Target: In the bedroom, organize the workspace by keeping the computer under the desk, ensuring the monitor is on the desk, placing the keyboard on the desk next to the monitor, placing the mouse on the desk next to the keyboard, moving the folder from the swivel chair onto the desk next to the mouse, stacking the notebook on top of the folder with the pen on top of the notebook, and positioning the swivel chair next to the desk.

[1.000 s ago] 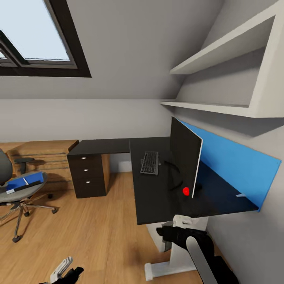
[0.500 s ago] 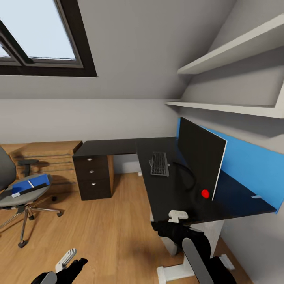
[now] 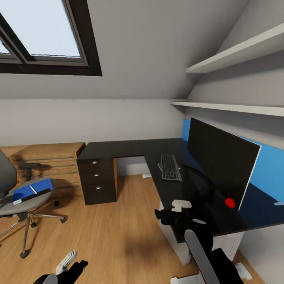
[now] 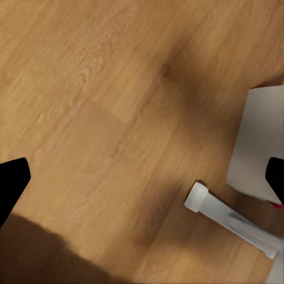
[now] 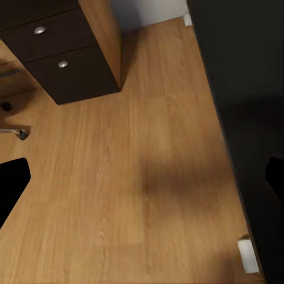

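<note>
The black L-shaped desk fills the middle and right. On it the monitor stands upright before a blue wall panel, with the keyboard lying to its left. At the far left, the grey swivel chair carries the blue folder on its seat, with a thin whitish pen across a dark strip on top. My right gripper hovers open over the floor by the desk's near edge. Low at the left, my left gripper is open above the floor, its black fingertips wide apart.
A black drawer unit with silver knobs stands under the desk's left end, a wooden nightstand beyond it. White desk legs and a white box sit under the desk. Shelves hang above the monitor. Wooden floor lies between chair and desk.
The whole picture has shifted: desk, monitor and keyboard now sit further right and look larger, so the camera has moved closer. Both arms keep their pose, grippers still open.
</note>
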You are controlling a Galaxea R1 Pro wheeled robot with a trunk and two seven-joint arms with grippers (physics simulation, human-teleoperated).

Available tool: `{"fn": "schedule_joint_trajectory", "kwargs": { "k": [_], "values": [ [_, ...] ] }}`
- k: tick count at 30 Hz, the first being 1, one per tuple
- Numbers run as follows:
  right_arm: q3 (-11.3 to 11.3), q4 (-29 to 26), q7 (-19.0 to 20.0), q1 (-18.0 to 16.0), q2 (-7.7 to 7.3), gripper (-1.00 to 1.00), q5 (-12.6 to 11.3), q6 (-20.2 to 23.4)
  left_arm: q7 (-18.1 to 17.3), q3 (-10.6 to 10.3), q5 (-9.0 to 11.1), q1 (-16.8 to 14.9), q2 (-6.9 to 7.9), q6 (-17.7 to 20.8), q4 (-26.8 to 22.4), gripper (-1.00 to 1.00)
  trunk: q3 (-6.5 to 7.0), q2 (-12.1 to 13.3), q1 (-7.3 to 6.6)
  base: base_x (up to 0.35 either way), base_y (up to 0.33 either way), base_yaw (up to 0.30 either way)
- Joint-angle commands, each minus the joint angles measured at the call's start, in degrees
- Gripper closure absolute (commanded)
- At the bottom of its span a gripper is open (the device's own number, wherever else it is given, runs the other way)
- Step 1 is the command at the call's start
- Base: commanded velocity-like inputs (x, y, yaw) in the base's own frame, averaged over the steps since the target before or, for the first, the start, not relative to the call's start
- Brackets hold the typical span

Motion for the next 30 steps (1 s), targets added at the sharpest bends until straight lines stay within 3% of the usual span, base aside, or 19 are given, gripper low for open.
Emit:
{"fn": "schedule_joint_trajectory", "kwargs": {
  "k": [1,14,19,25,30],
  "values": [
    [-0.02,-0.07,-0.61,-0.14,0.0,-1.0,-0.24,0.11,0.45,-0.11,0.6,0.0,0.02,0.15,-0.1,-1.0,-0.07,-0.04,0.03,0.26,0.227,-0.022],
    [-0.59,0.0,-1.8,-2.06,0.03,-1.0,5.24,-0.56,0.39,-0.2,0.6,0.06,-0.05,0.17,0.02,-1.0,-0.07,-0.04,0.03,0.274,0.211,-0.038],
    [-0.72,0.2,-4.02,-2.72,0.05,-1.0,5.51,-1.09,0.39,-0.48,0.6,0.06,-0.09,0.16,0.02,-1.0,-0.07,-0.04,0.03,0.278,0.225,-0.174],
    [-0.9,2.26,-5.33,-4.96,0.06,-1.0,5.5,-1.37,0.39,-3.69,0.6,0.06,-0.05,0.13,0.02,-1.0,-0.07,-0.04,0.03,0.278,0.225,-0.253],
    [-2.73,5.56,-5.45,-6.87,0.06,-1.0,5.47,-2.4,0.39,-4.14,0.6,0.06,-0.05,0.14,0.02,-1.0,-0.07,-0.04,0.03,0.278,0.225,-0.285]
  ]
}}
